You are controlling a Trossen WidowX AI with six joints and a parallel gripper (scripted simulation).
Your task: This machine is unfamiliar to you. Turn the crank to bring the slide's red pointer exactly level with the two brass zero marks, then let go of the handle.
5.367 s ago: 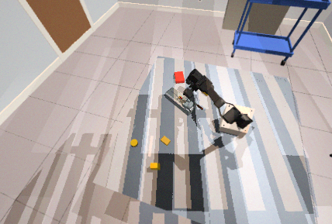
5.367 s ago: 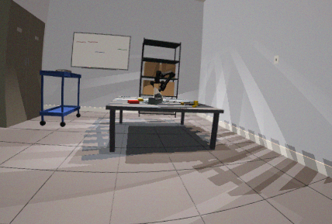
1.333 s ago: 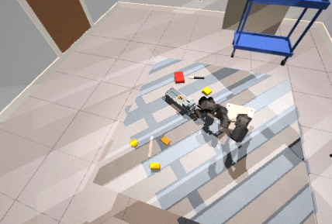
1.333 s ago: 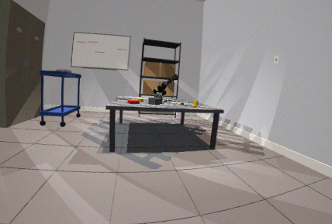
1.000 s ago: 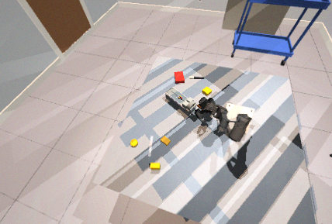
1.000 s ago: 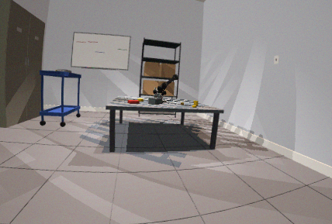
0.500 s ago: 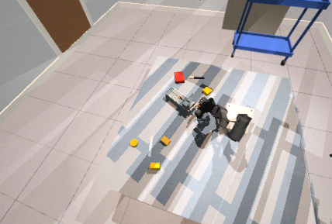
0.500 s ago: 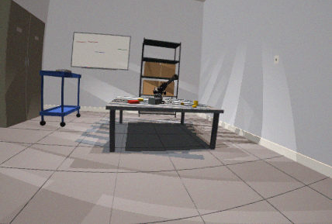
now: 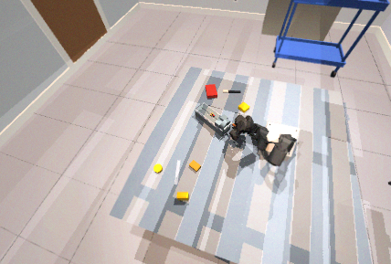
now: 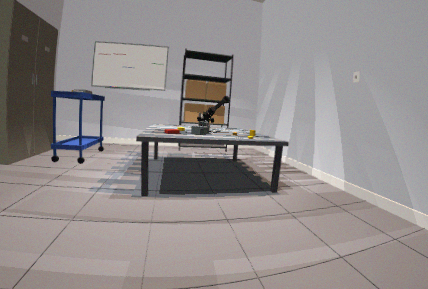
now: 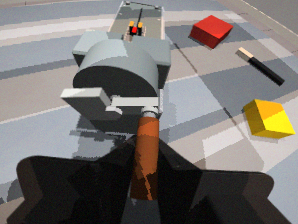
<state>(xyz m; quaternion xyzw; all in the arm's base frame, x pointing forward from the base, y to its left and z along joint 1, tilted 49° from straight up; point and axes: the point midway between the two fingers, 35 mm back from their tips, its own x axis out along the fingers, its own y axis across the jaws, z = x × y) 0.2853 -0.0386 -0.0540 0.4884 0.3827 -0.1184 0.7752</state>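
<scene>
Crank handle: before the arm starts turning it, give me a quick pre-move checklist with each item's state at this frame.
1. Gripper shut on the brown crank handle: ok.
2. Handle attached to the crank arm at the grey drum: ok.
3. Red pointer in view on the slide: ok.
4. Pointer level with the brass zero marks: cannot tell, too small.
5. Red block, yellow block and black stick apart from the handle: ok.

Striped table [image 9: 256, 226]: crank machine [image 9: 211, 120] centre, red block [image 9: 211, 90] far, yellow blocks [image 9: 183, 195] near-left.
</scene>
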